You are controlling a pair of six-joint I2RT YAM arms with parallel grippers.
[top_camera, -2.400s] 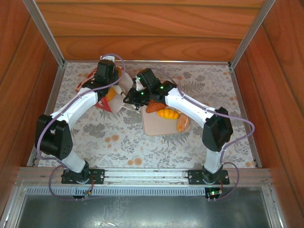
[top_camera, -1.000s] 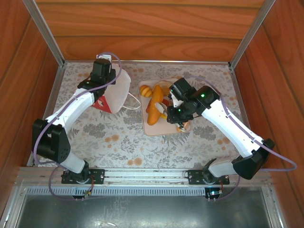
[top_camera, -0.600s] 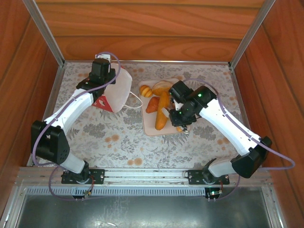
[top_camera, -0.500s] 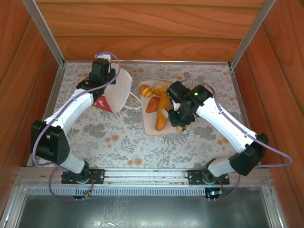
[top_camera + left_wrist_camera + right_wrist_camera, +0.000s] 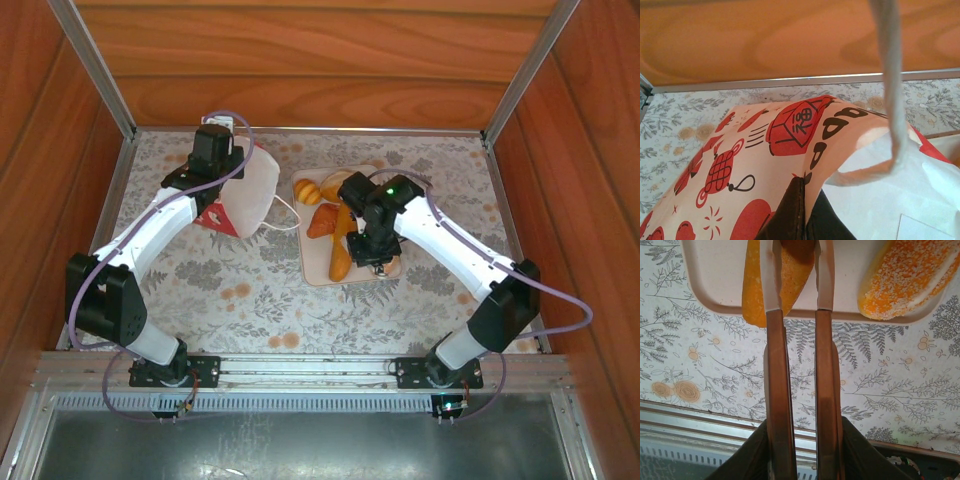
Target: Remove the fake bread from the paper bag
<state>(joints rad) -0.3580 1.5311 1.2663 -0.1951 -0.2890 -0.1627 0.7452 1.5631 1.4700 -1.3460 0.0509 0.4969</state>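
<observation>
In the top view the paper bag (image 5: 250, 185) lies tipped toward the worktop's (image 5: 250, 290) far-left corner, and the left claw (image 5: 228, 172) sits at its far edge. The beige tray (image 5: 315, 262) lies just right of the bag, near the middle of the far edge. It carries several pieces of fake bread (image 5: 322, 222), with the right claw (image 5: 362, 250) well above the tray. The left wrist view shows the left claw (image 5: 801, 212) clamped tight on a fold of the red-printed paper bag (image 5: 740, 160), with a cord handle (image 5: 890, 75) looping in front. The inside of the bag is hidden. In the right wrist view the right claw (image 5: 796, 247) has its jaws narrowly apart astride the long loaf (image 5: 752, 290). The loaf is seen against the tray (image 5: 715, 270), beside a crusted roll (image 5: 905, 275). I cannot tell whether the jaws pinch the loaf or merely straddle it. The step in hand looks like setting a piece down on the tray. The next move likely calls for a clean release, a straight lift clear of the loaf, and a return to the bag's mouth to check for anything left inside.
</observation>
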